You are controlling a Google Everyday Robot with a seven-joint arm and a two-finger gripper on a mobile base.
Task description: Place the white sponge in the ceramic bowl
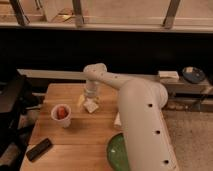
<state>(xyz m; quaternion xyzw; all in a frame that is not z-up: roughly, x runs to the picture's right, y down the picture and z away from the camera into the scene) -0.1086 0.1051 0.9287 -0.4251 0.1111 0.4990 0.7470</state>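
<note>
The white sponge (90, 106) lies on the wooden table (55, 92), right of a white bowl (61, 114) that holds something red. A green bowl (116, 149) sits at the table's front edge, partly hidden by my arm. My gripper (90, 98) points down right over the sponge, at or just above its top. I cannot tell whether it touches the sponge.
A black flat object (39, 149) lies at the front left corner. A yellowish finger of my gripper is beside the sponge. My white arm (142, 120) covers the table's right side. A dark chair (10, 107) stands at the left, and a ledge with a plate (192, 74) at the back right.
</note>
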